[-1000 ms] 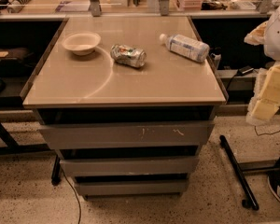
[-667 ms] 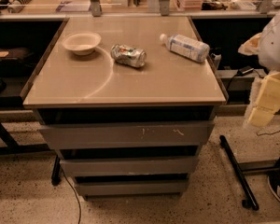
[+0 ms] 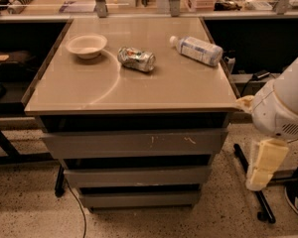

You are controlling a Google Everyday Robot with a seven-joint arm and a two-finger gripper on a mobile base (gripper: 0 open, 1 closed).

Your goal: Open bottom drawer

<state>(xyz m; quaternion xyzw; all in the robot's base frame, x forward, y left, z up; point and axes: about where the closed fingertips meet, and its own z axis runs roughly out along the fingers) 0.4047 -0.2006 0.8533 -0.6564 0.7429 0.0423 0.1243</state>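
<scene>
The smooth beige tabletop (image 3: 139, 90) has a soft sheen. On it, a crumpled metal can (image 3: 136, 59) glints near a matt cream bowl (image 3: 86, 45) and a clear plastic bottle (image 3: 196, 49). The plain grey bottom drawer (image 3: 139, 199) looks like matt painted metal. The cream claw (image 3: 265, 165), low to the right of that drawer, looks like dull plastic.

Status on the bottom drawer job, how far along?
Done: nothing yet; the bottom drawer looks shut. In hand: the claw hangs low to the right of the cabinet, clear of it and touching nothing. Left: bring the claw to the bottom front, catch it and pull it out.
</scene>
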